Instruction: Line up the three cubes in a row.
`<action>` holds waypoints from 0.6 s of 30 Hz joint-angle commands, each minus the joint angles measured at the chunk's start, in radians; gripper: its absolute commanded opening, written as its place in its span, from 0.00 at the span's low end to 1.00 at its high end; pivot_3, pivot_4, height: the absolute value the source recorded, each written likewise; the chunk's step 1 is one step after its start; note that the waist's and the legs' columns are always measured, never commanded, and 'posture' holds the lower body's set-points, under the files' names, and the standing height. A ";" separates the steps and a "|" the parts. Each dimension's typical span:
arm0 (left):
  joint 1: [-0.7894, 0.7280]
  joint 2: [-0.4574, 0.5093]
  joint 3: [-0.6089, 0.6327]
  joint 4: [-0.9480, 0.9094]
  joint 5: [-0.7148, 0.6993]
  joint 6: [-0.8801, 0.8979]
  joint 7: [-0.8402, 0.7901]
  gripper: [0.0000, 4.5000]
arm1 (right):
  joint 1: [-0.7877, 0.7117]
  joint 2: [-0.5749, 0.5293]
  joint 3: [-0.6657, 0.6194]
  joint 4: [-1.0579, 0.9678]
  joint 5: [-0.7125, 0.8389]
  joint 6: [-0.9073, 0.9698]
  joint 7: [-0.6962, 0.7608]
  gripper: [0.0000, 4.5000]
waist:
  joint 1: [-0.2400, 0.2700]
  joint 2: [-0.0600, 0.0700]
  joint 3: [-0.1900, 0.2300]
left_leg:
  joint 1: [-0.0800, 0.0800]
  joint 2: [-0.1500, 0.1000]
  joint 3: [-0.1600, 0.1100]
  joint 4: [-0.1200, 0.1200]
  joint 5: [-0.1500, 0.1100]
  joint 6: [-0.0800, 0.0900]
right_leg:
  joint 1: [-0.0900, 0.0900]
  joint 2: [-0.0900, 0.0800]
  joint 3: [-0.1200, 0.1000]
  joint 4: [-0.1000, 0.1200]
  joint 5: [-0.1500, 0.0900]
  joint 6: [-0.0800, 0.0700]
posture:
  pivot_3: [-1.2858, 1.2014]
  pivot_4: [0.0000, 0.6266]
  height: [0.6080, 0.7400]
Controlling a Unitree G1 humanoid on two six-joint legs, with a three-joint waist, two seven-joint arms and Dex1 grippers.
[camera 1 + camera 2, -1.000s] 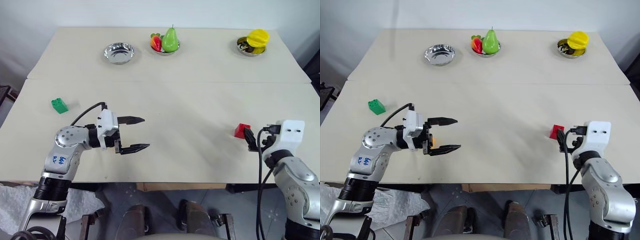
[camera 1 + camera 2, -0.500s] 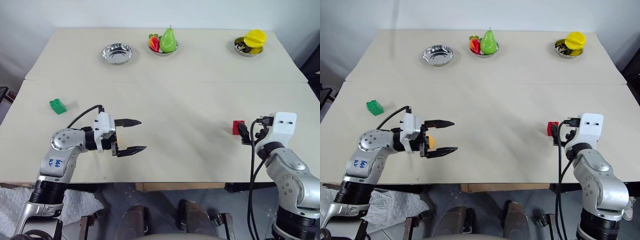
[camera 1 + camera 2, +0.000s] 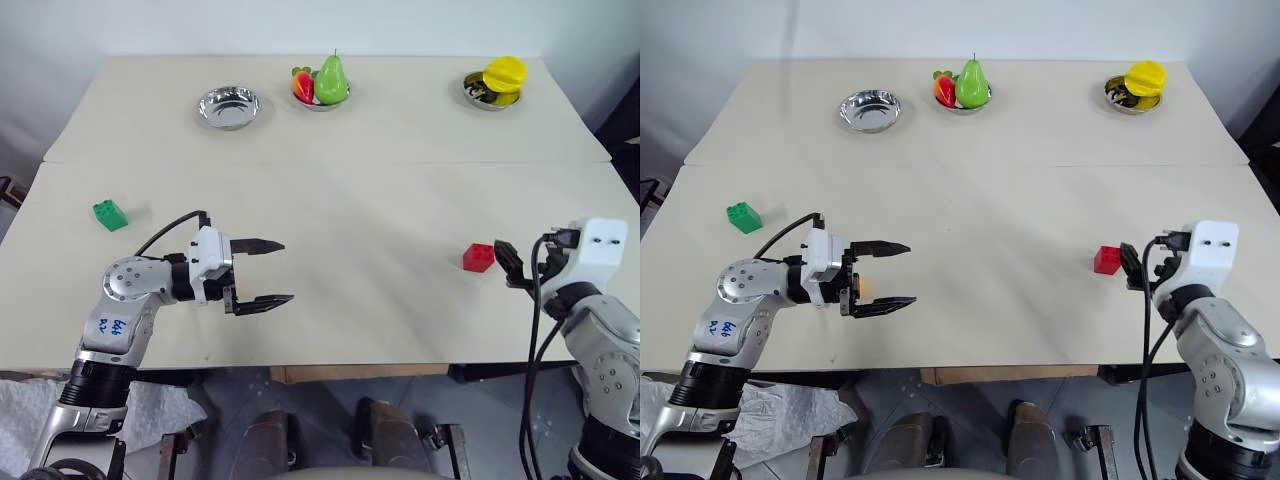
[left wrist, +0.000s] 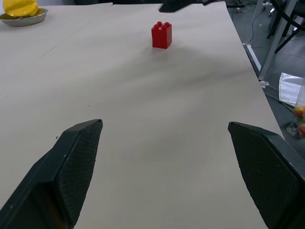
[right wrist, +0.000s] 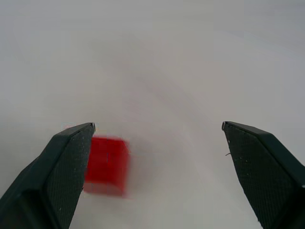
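You have a broad, matte cream table (image 3: 400, 210) across the frame, with three shiny steel bowls (image 3: 229, 106) along its top edge. At lower left your left gripper (image 3: 268, 272) holds its textured black fingers spread wide on nothing; at right, the right gripper (image 3: 508, 265) gapes equally empty just beside the studded red cube (image 3: 478, 257). The green cube (image 3: 109, 214) lies at the left edge, and the orange-yellow cube (image 3: 858, 285) peeks from behind the left gripper.

Matt, smooth beige tabletop (image 3: 380, 200) all across. The red cube (image 3: 478, 257) and green cube (image 3: 109, 214) look like studded plastic with a slight sheen. On the far side, the empty bowl (image 3: 228, 106) gleams as polished steel. The pear (image 3: 331, 80) is glossy, plastic-looking. Left gripper (image 3: 268, 272): black fingers (image 4: 71, 167) with finely textured, matt pads; silver metal arm housing.
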 commanded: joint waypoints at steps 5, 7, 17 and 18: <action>0.005 0.015 0.012 -0.037 0.002 -0.001 -0.004 1.00 | -0.019 0.019 0.081 -0.002 -0.033 0.022 -0.042 1.00 | 0.002 0.000 0.000 | 0.000 0.000 0.000 0.000 0.000 0.001 | 0.000 0.000 0.000 0.000 0.000 0.000 | 0.52 0.24 1.00; 0.007 0.019 0.015 -0.042 0.001 0.002 -0.004 1.00 | -0.014 0.026 0.098 0.015 -0.058 0.018 -0.062 1.00 | 0.002 0.000 0.000 | 0.000 0.000 0.000 0.000 0.000 0.000 | 0.000 0.000 0.000 0.000 0.000 0.000 | 0.52 0.24 1.00; -0.001 0.028 0.021 -0.044 -0.002 0.005 -0.005 1.00 | -0.026 0.087 0.155 0.046 -0.092 0.012 -0.084 0.78 | 0.000 0.000 0.000 | 0.000 0.000 0.000 0.000 -0.001 0.000 | 0.000 0.000 0.000 0.000 0.000 0.000 | 0.52 0.24 1.00; -0.003 0.028 0.021 -0.042 -0.002 0.005 -0.005 1.00 | -0.029 0.090 0.156 0.048 -0.095 0.010 -0.085 0.70 | 0.001 0.000 0.000 | 0.000 0.000 0.000 0.000 -0.001 0.000 | 0.000 0.000 0.000 0.000 0.000 0.000 | 0.52 0.24 1.00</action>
